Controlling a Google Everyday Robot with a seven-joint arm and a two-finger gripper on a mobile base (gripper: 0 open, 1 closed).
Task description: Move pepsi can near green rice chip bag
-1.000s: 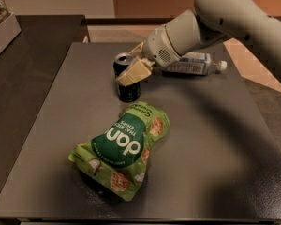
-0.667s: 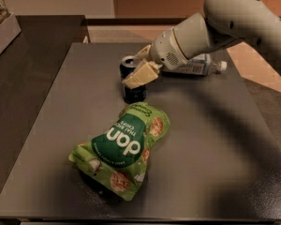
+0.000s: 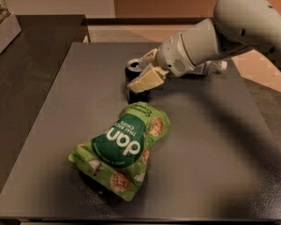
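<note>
The pepsi can (image 3: 136, 93) is dark with a silver top and stands upright near the middle back of the grey table (image 3: 215, 149). My gripper (image 3: 144, 70) reaches in from the right and is opening at the can, one cream finger (image 3: 145, 80) across its front and the other behind it. The green rice chip bag (image 3: 124, 149) lies flat in front of the can, with its top end just below the can's base. I cannot tell whether the can touches the bag.
A clear plastic bottle (image 3: 216, 68) lies behind my arm at the back right, mostly hidden. A dark counter (image 3: 33, 69) adjoins the table on the left, with a box of goods (image 3: 0, 18) at its far left corner.
My gripper has moved right and towards the bag, and the can has moved with it. The can is now closer to the bag's top end. The bag has not moved.
</note>
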